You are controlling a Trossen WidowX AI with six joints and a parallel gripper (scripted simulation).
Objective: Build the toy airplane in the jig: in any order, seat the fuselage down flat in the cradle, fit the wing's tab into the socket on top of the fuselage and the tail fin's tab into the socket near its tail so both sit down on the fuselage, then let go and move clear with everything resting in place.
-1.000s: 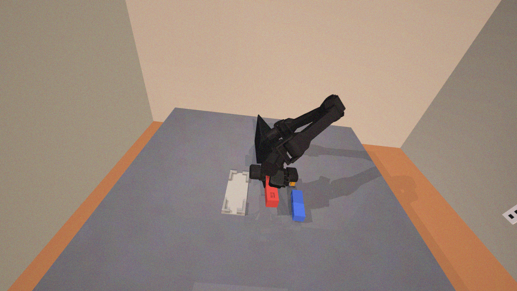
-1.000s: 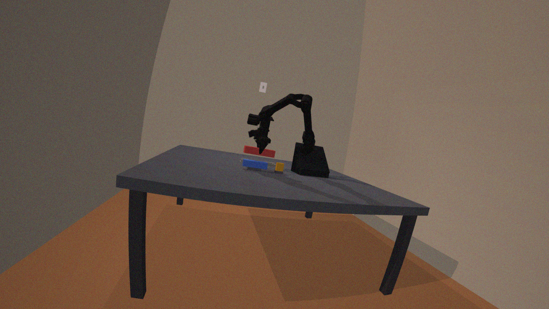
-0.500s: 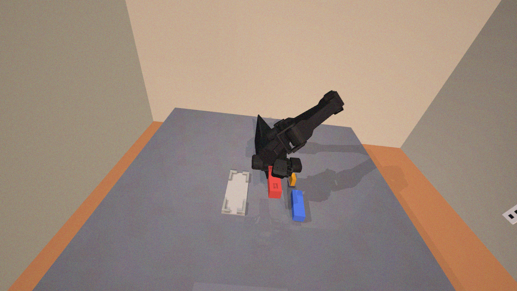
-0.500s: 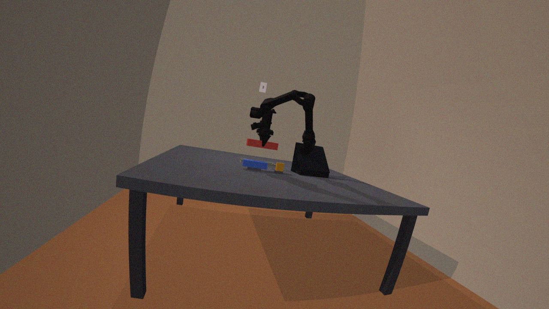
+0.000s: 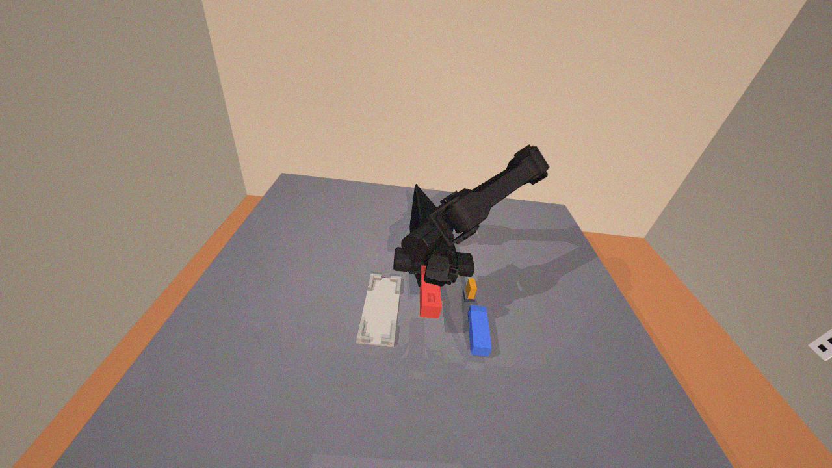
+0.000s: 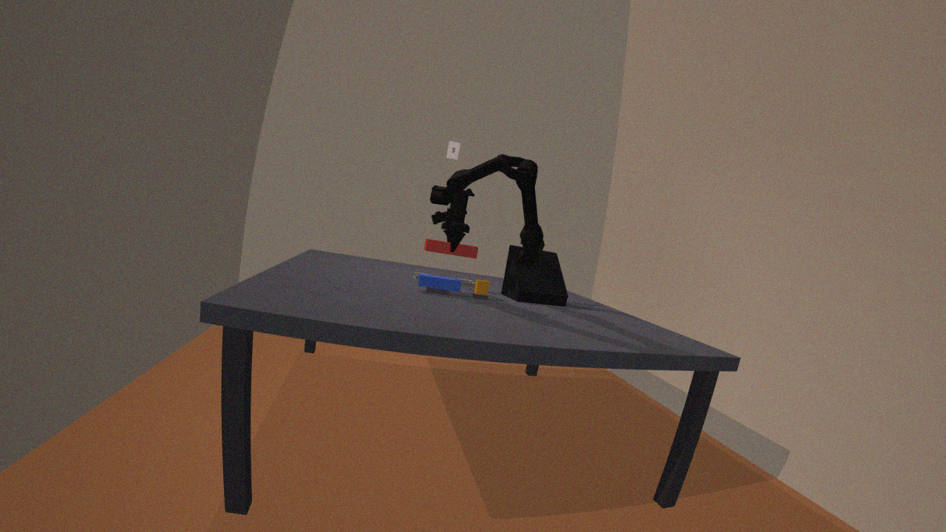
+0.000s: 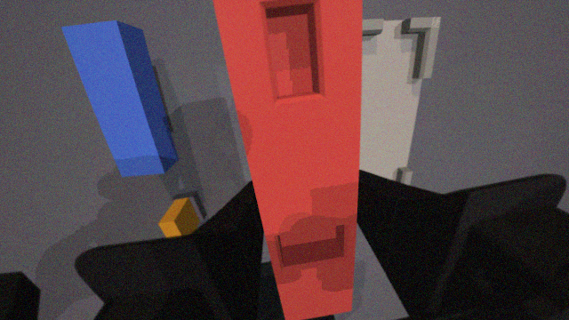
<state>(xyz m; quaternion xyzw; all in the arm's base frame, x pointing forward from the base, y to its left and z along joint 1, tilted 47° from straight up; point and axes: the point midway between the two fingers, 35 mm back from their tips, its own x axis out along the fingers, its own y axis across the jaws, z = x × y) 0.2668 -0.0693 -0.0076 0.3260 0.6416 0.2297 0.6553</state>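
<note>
The red fuselage (image 5: 429, 301) (image 6: 433, 247) (image 7: 302, 147) is held level in the air above the table, its two sockets facing up. My gripper (image 6: 453, 248) (image 7: 299, 178) is shut on its sides; in the top view the wrist hides the fingertips. The white cradle (image 5: 381, 311) (image 7: 388, 111) lies beside it, left of it in the top view and partly hidden behind it in the wrist view. The blue wing (image 5: 480, 330) (image 6: 439, 283) (image 7: 111, 95) lies on the other side. The small orange tail fin (image 5: 471, 288) (image 6: 481, 287) (image 7: 178, 219) stands near the wing's end closer to the arm base.
The grey table (image 5: 261, 372) (image 6: 317, 310) carries all the parts but the red fuselage. The black arm base (image 6: 534, 278) stands behind the parts, beyond the orange tail fin. A wall plate (image 6: 453, 150) is on the wall in the background.
</note>
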